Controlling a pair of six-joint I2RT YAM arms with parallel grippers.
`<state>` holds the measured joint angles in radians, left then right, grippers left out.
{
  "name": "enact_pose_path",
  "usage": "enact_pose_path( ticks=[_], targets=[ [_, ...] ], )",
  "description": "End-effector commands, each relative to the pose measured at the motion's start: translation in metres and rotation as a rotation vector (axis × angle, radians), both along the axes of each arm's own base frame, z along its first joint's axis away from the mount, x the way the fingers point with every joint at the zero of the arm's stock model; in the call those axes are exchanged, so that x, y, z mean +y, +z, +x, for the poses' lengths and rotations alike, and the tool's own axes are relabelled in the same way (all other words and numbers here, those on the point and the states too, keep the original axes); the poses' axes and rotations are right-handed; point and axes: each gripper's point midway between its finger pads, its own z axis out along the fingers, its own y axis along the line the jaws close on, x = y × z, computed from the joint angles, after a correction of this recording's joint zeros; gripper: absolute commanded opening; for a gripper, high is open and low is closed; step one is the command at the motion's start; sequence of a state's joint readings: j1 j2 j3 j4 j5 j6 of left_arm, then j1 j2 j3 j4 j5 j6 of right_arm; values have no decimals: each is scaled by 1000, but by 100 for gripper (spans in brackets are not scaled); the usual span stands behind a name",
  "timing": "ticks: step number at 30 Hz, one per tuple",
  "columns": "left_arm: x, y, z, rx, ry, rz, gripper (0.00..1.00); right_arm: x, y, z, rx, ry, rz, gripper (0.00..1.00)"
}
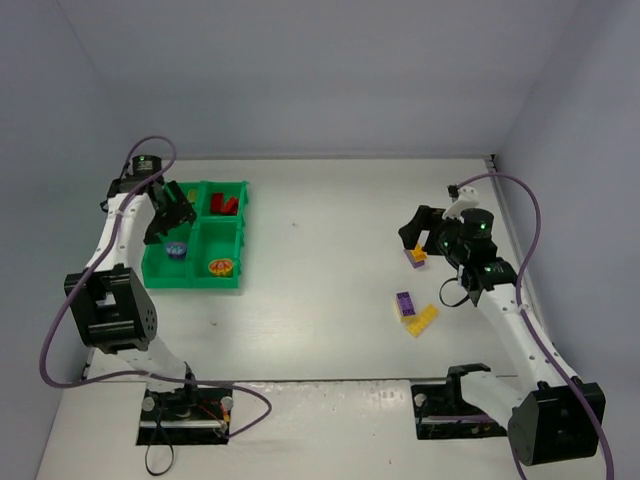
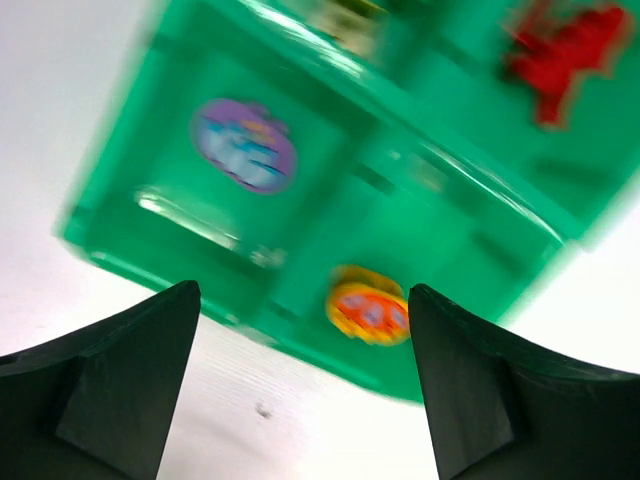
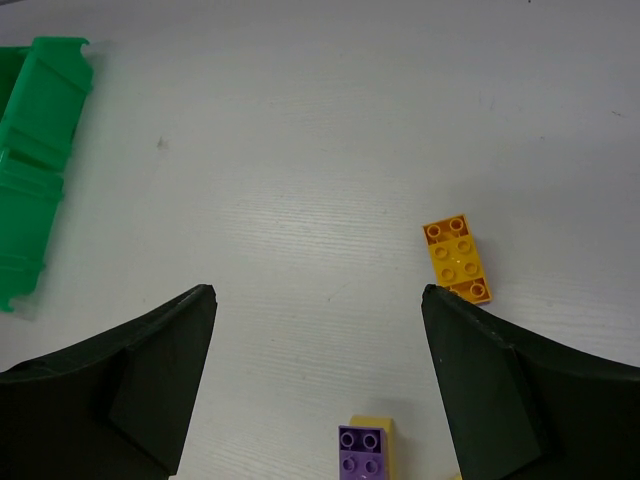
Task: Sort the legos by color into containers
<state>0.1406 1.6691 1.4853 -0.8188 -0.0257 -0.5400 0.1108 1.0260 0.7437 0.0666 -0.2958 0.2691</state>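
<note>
The green four-compartment tray (image 1: 193, 280) stands at the left. It holds red bricks (image 1: 224, 204) at the back right, a purple oval piece (image 1: 177, 249) at the front left and an orange oval piece (image 1: 220, 266) at the front right. My left gripper (image 1: 168, 215) hovers over the tray, open and empty. The blurred left wrist view shows the purple oval (image 2: 244, 145), the orange oval (image 2: 368, 308) and the red bricks (image 2: 563, 55). My right gripper (image 1: 425, 232) is open and empty over the table. A yellow-on-purple brick (image 1: 414, 257) lies just below it.
A purple brick (image 1: 405, 304) and a yellow brick (image 1: 423, 320) lie on the table right of centre. The right wrist view shows an orange-yellow brick (image 3: 457, 260), a purple brick on a yellow one (image 3: 360, 452), and the tray's edge (image 3: 35, 150) far left.
</note>
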Motion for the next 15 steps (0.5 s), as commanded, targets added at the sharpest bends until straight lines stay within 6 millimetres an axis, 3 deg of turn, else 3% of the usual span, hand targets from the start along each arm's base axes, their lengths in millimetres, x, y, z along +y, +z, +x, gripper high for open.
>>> enact_pose_path(
  ticks=[1, 3, 4, 6, 7, 9, 10, 11, 13, 15],
  targets=[
    [-77, 59, 2, -142, -223, -4, 78, -2, 24, 9, -66, -19, 10, 81],
    [-124, 64, -2, -153, -328, -24, 78, -3, 30, 10, -67, -33, 18, 81],
    [-172, 67, -12, -162, -444, -43, 78, -5, 30, 10, -59, -40, 18, 81],
    [-224, 67, -18, -180, -529, -82, 78, -10, 32, 12, -55, -63, 24, 80],
    [-264, 66, -33, -181, -618, -103, 78, -12, 35, 12, -53, -72, 26, 81],
    [-315, 67, -44, -190, -690, -185, 78, -22, 34, 13, -39, -118, 25, 80],
    [-347, 67, -61, -190, -764, -208, 78, -33, 34, 14, -21, -163, 31, 79],
    [-367, 75, -66, -211, -799, -238, 78, -40, 27, 12, 18, -190, 30, 78],
    [-397, 67, -75, -197, -851, -246, 78, -58, 17, 9, 74, -253, 30, 72],
    [-429, 65, -91, -185, -912, -267, 78, -63, 10, 4, 112, -277, 24, 71]
  ],
)
